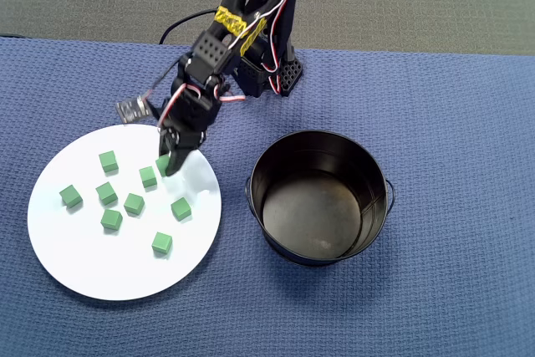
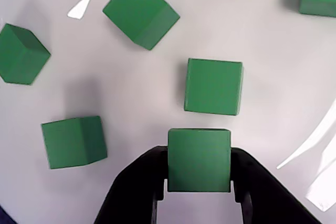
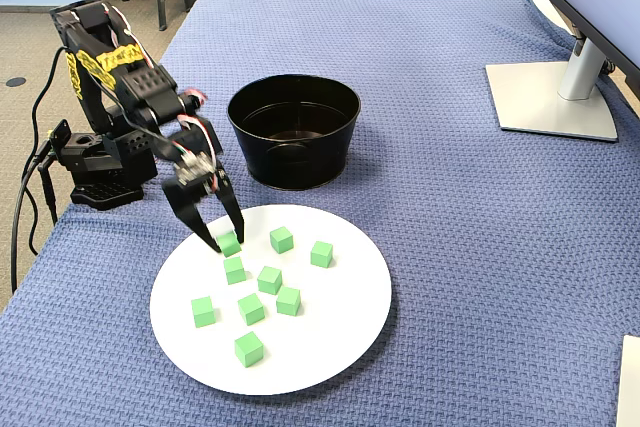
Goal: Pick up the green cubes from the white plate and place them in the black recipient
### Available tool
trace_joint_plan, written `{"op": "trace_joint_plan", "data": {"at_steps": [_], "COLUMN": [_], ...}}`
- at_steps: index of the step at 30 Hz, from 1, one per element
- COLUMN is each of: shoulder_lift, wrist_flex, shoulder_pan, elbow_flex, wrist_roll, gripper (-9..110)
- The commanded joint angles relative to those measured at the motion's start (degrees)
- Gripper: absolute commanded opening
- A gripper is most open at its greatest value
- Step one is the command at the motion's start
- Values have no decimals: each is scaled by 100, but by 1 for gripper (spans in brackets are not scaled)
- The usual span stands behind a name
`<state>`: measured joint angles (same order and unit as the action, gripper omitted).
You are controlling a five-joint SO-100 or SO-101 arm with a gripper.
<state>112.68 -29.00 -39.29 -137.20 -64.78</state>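
Between gripper fingers, green cube

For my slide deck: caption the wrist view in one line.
Pincer straddling one green cube on the white plate, other cubes scattered around.

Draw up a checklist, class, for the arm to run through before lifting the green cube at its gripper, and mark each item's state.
1. Cube sits between the fingers of the gripper: ok.
2. Fingers pressing on cube: cannot tell.
3. Neighbouring cube stands apart from the gripped one: ok.
4. Black pot empty, ready to receive: ok.
5. Other cubes lie on the white plate: ok.
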Motion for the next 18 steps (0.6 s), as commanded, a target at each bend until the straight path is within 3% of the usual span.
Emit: {"op": "trace_joint_plan", "data": {"at_steps": [1, 6, 10, 18], "shoulder_lift": [1248, 2268, 2813, 2619], "wrist_flex": [-1538, -3331, -4482, -5186], "shoulder_pan": [-79, 88, 949, 3305], "elbow_flex": [932, 1942, 2619, 3524], "wrist_roll": [694, 2039, 3111, 5133], "gripper": [0, 0, 0, 0]}}
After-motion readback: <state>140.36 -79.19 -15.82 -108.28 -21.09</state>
